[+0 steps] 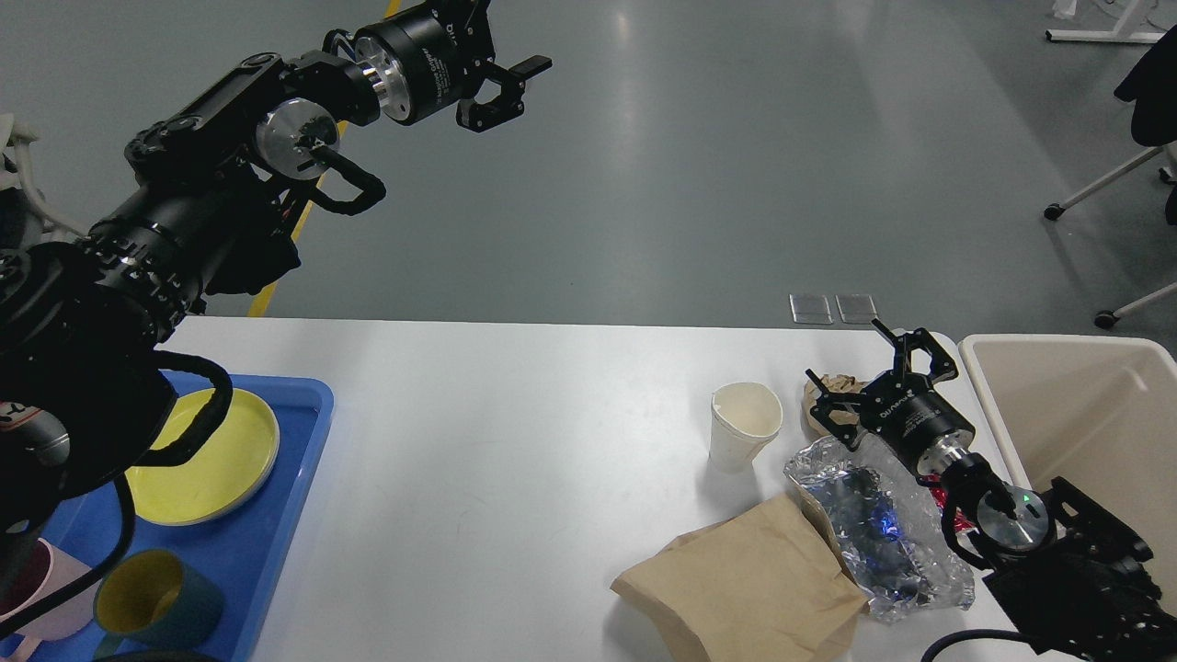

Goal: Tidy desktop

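The white desktop (pixel 506 460) carries litter at its right end: a white paper cup (pixel 745 423) standing upright, a brown paper bag (pixel 749 579) lying flat, a crumpled foil wrapper (pixel 874 524) and a crumpled brown paper ball (pixel 828 400). My right gripper (pixel 843 351) is open low over the table's far right, with its fingers spread just beyond the paper ball and holding nothing. My left gripper (pixel 510 69) is raised high above the floor beyond the table, open and empty, partly cut off by the top edge.
A blue tray (pixel 267 533) at the left holds a yellow plate (pixel 221 455), a pink cup (pixel 46 611) and a teal cup (pixel 161 602). My left arm covers part of it. A beige bin (pixel 1076 414) stands off the right end. Chair legs stand at the far right.
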